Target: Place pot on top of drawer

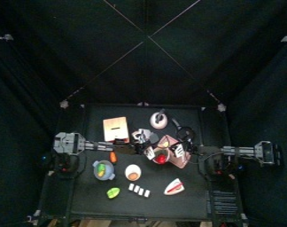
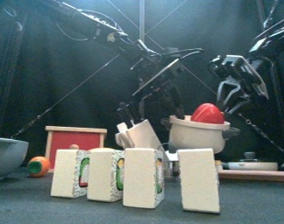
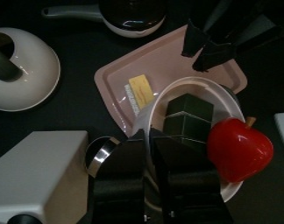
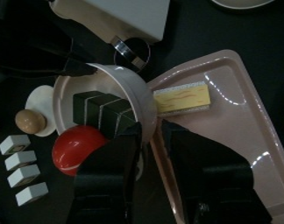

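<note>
Nearest me stand four white blocks (image 2: 132,178) in a row. Just behind them is the one pot (image 2: 203,122), white with a red apple inside, over the pink tray (image 3: 132,70). The left claw (image 3: 186,118) looks clamped on its rim, though the view is crowded. The right claw (image 2: 238,87) hangs apart above. Farthest back sits the single drawer (image 1: 114,127), well apart on the tabletop (image 1: 193,191). I judge this the carry step: next lift, swing back-left, and set it down on the flat top.

Black table (image 1: 81,206) with tan drawer (image 1: 114,128), pink tray (image 3: 138,70), white blocks (image 2: 124,178).
</note>
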### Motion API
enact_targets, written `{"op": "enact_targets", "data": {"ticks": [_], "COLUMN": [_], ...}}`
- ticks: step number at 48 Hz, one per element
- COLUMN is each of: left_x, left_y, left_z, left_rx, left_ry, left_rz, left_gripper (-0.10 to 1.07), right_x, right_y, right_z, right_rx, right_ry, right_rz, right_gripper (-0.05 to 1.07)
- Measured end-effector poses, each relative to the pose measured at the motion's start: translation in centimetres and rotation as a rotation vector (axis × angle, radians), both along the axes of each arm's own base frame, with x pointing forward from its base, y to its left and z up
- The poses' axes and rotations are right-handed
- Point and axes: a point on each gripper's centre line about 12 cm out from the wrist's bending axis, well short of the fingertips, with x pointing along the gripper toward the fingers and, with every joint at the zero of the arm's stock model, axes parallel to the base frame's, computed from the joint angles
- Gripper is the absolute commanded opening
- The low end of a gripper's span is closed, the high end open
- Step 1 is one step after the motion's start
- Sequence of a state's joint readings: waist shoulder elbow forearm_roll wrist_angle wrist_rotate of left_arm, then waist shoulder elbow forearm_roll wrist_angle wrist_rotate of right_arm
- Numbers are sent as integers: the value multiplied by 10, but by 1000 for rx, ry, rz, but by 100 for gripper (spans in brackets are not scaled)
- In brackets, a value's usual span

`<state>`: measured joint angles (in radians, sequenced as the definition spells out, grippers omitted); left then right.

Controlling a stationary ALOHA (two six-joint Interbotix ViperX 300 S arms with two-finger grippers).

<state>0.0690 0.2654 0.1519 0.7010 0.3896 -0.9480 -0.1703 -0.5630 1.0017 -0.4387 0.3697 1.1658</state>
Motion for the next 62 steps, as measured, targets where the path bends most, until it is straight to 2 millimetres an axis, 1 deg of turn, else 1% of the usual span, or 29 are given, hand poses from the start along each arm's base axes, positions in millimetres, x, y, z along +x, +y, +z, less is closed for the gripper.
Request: {"op": "enact_targets", "data": {"ticks": [5,12,17,18,19,20,23,24,35,43,50,56,62], "left_x": [-2,-9,-23,-27,-27,-34,-43,-51,-103,-151,-199,-239,-269], "left_y": [0,0,-1,0,0,1,2,3,5,8,17,31,46], "left_z": [6,38,59,62,62,66,71,73,100,115,112,110,104], "left_rx": [0,-7,-13,-13,-13,-17,-18,-17,-8,-38,-108,-140,-167], "left_ry": [-11,-72,-93,-89,-89,-79,-64,-54,-42,-68,-89,-135,-186], "left_rz": [2,11,34,41,41,60,82,97,156,205,276,359,447], "left_gripper": [39,39,39,39,39,39,39,39,39,39,39,39,39], "right_x": [0,-2,-2,-2,-3,-3,-3,-3,-7,-9,-9,-9,-8], "right_y": [0,0,0,0,0,0,0,0,0,1,1,1,1], "right_z": [-1,-3,-3,-3,-4,-4,-5,-5,-11,-14,-15,-15,-15], "right_rx": [2,1,0,0,0,1,-2,-3,-16,-16,-14,-15,-14], "right_ry": [1,8,8,9,11,11,15,15,34,41,43,42,37], "right_rz": [-1,0,1,-1,1,1,3,5,11,13,13,15,18], "right_gripper": [68,68,68,68,68,68,68,68,68,68,68,68,67]}}
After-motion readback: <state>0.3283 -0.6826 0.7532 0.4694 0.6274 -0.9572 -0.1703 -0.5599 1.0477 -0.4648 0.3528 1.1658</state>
